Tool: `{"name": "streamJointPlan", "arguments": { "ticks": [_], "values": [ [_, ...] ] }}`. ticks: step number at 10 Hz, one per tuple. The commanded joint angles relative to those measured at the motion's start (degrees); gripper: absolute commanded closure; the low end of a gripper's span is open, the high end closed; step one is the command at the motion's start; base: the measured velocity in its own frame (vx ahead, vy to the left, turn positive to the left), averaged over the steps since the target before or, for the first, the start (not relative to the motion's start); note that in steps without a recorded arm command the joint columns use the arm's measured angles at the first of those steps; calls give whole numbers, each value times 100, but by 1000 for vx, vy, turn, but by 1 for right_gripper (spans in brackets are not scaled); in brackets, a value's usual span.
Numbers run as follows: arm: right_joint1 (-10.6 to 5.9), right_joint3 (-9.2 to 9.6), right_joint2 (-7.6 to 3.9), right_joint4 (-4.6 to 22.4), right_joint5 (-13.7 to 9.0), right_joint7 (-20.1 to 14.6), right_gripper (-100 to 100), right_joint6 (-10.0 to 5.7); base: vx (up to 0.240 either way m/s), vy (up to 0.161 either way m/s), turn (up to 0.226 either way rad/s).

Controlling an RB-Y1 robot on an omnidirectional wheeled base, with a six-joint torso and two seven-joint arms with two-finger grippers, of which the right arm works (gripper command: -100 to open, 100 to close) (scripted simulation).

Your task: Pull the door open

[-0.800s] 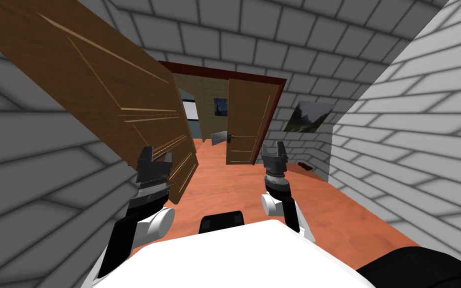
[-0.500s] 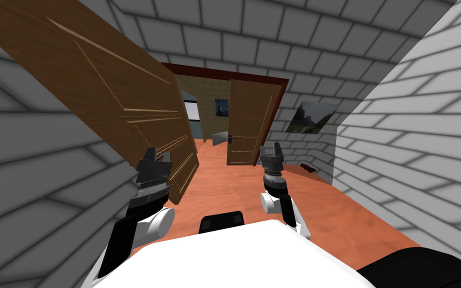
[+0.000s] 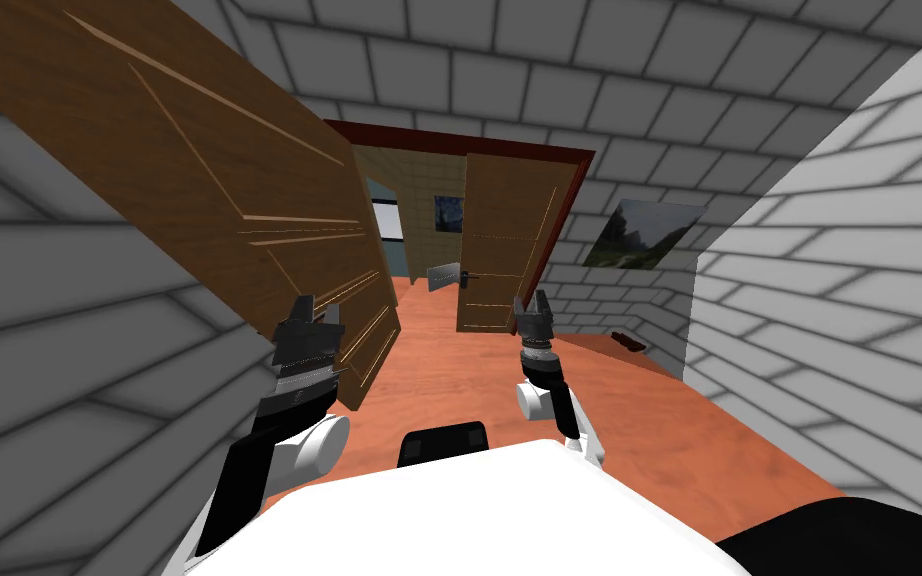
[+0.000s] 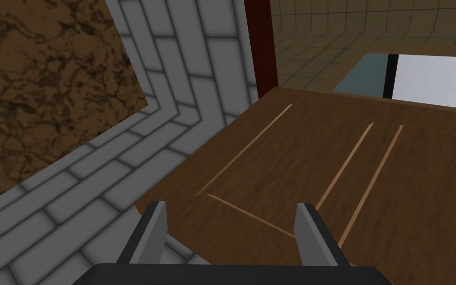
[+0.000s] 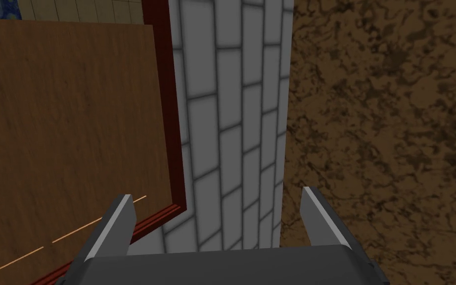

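Aimed at shut door [image 3: 497, 250] at 12 o'clock with right gripper [image 3: 531, 303], fingers spread, likely readied for handle [image 3: 465, 277] well ahead; left gripper [image 3: 316, 309] parked at 10 o'clock beside nearer leaf [image 3: 249, 200], likewise released.

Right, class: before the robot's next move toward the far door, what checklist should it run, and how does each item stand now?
1. Right gripper jaws open: ok.
2. Right gripper lined up on the door handle: not ok; its wrist view has brick wall between the jaws, beside the red frame.
3. Right gripper within reach of the handle: probably not ok; the far door stands well ahead of it.
4. Far door fully open: not ok; it is still shut.
5. Left gripper jaws open: ok.
6. Left gripper free of the near door: cannot tell.
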Motion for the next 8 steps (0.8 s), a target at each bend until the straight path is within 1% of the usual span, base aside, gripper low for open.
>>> {"name": "streamJointPlan", "arguments": {
  "ticks": [1,5,6,8],
  "values": [
    [-148,-17,-61,267,-124,56,-100,28,70,15,69],
    [-469,-53,-228,929,-466,192,-100,44,89,1,73],
    [-469,-53,-228,965,-466,192,-100,44,57,-1,24],
    [-644,-73,-318,1330,-653,266,-100,52,62,5,61]
  ]
}}
